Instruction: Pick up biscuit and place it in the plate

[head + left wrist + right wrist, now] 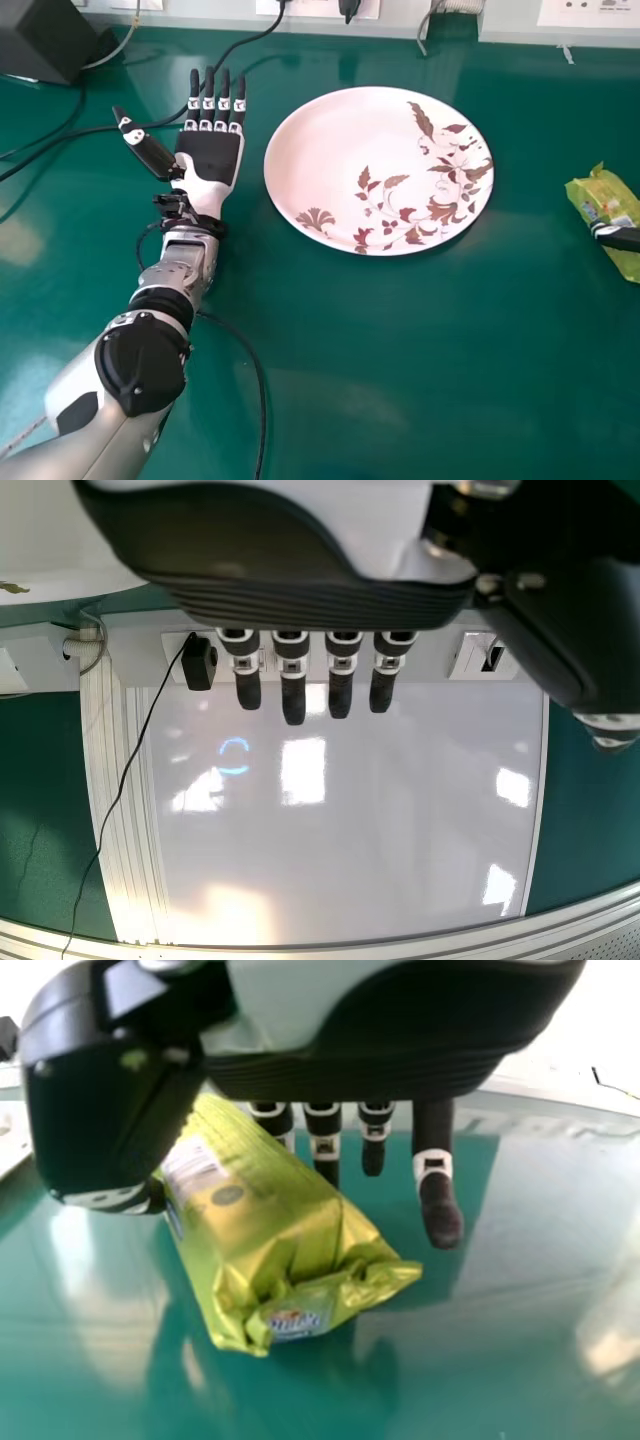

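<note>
One lime-green biscuit packet [592, 198] is grasped by the robot's right hand [618, 238] at the right edge of the head view, well apart from a round plate [325, 150] on the green table [360, 390]. In the right wrist view, the hand's thumb lies against one side of the packet and fingers reach along its other side; the wrapper is tilted, with its crimped end pointing away from the palm. Whether the packet touches the table cannot be told. The plate, pale pink and decorated with brown leaves and flowers, lies between the packet and the robot's left hand [210, 160], which is released, fingers straight and thumb spread wide, just beside the rim. Black cables [262, 400] run across the table around the left arm, and a dark box [40, 38] sits at the table's far left corner in the head view. White trunking [395, 28] lines the far edge. In the left wrist view, a glossy white panel [420, 810] shows beyond the straight fingers, near a black plug [199, 664] with a thin cord.
</note>
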Controlling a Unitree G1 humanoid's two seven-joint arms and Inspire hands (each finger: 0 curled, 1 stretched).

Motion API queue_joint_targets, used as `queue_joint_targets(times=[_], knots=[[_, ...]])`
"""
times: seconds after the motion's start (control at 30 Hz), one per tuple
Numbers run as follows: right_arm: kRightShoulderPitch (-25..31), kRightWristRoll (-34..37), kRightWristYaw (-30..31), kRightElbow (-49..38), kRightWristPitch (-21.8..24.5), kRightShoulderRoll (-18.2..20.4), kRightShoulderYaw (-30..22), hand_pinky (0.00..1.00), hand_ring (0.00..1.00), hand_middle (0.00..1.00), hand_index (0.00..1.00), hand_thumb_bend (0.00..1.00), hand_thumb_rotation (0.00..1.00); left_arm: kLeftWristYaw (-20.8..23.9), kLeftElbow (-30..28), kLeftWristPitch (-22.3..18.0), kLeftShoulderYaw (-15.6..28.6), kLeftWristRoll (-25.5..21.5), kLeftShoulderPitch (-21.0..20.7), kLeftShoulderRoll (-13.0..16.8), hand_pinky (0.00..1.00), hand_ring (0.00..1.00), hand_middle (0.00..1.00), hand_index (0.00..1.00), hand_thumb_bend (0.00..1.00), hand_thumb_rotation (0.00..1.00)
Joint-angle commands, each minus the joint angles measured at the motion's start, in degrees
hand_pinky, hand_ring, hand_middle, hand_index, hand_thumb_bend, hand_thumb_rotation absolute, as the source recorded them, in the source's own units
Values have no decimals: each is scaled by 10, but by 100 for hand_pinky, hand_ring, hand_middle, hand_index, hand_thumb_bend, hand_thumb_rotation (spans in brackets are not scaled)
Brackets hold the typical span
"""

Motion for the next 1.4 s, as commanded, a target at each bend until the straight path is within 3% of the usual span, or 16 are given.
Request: queue_joint_targets(times=[0.0, 0.63, 1.37], knots=[[15, 1, 3, -15, 3, -5, -10, 18, 23, 45, 49, 52, 0, 6, 0, -5, -10, 9, 3, 5, 97, 96, 100, 100, 100, 70], [29, 2, 8, -66, 13, -8, -42, 18, 22, 44, 50, 52, 0, 9, 0, -13, -9, 13, 2, 3, 100, 95, 100, 100, 100, 68], [-3, -22, 45, -122, 31, -20, -59, 19, 23, 45, 49, 52, 0, -2, 1, -5, -9, 19, 3, 5, 100, 94, 100, 100, 100, 66]])
